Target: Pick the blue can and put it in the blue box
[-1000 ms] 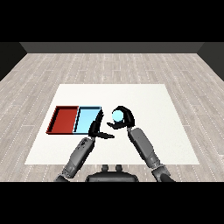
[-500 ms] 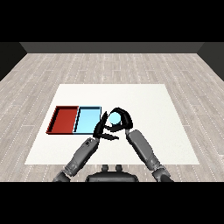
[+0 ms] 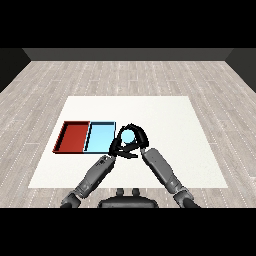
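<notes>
The right hand (image 3: 138, 136) has carried the blue can (image 3: 128, 135) leftward since a second ago: then it sat well to the 3 o'clock side of the trays, now it hangs just beside the blue tray (image 3: 100, 136), at that tray's 3 o'clock edge. Its fingers are curled round the can, grasping it. The left hand (image 3: 118, 147) sits directly below, at the can's 7 o'clock (it overlaps the right hand, so I cannot tell how its fingers stand). By my reading a handover to the left hand comes next; then a short move further toward 9 o'clock and a release over the tray remain. The red tray (image 3: 73, 136) lies touching the blue one at its 9 o'clock. Both rest on a white table (image 3: 165, 115), set on pale grey plank flooring (image 3: 150, 75) with a dark wall (image 3: 128, 54) at 12 o'clock.
</notes>
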{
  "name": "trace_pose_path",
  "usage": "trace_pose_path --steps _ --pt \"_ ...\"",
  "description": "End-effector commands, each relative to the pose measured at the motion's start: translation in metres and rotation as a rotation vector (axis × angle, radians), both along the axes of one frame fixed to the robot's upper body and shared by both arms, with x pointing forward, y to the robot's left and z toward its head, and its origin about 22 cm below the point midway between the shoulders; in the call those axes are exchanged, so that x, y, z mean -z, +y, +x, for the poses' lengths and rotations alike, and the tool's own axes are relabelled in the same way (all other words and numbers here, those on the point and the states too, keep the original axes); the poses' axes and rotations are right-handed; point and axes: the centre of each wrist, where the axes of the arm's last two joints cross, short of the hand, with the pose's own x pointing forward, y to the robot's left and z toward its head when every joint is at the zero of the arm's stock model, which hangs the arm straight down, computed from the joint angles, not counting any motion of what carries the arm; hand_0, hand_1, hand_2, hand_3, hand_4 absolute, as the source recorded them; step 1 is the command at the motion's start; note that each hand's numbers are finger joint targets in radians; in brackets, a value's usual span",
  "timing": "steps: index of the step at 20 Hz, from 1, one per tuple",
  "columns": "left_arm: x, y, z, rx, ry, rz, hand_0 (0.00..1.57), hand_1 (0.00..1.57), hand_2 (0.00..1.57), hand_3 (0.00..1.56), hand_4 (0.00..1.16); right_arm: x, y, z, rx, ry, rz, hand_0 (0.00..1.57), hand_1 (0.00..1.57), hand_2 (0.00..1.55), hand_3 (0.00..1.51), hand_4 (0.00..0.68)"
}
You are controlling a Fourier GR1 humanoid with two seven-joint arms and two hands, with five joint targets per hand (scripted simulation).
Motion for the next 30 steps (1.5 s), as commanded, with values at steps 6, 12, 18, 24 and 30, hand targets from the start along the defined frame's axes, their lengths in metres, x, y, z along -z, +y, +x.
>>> trace_pose_path --steps 6,12,18,24,30 --pt "0.001 0.002 0.002 0.025 -0.030 -0.024 0.00 0.00 0.00 0.00 0.00 -0.001 0.028 -0.019 -0.020 -0.023 -0.052 1.39 1.39 1.44 1.39 0.620" --pt "-0.001 -0.003 0.022 -0.069 -0.074 0.247 0.41 0.41 0.56 0.29 0.57 0.011 0.028 -0.014 -0.063 -0.037 -0.046 1.42 1.42 1.44 1.39 0.604" --pt "-0.004 -0.008 0.011 -0.066 -0.174 0.430 0.21 0.21 0.30 0.00 0.30 -0.005 0.046 -0.019 -0.087 -0.037 -0.030 1.45 1.45 1.46 1.40 0.599" --pt "-0.008 -0.001 0.019 -0.160 -0.113 0.180 1.01 1.01 1.04 0.90 0.70 -0.015 0.061 -0.021 -0.116 -0.015 -0.010 1.44 1.44 1.45 1.40 0.611" --pt "0.014 -0.008 0.004 -0.144 -0.138 0.201 0.58 0.58 0.71 0.50 0.66 -0.001 0.052 -0.018 -0.102 -0.016 0.007 1.44 1.44 1.45 1.39 0.591"
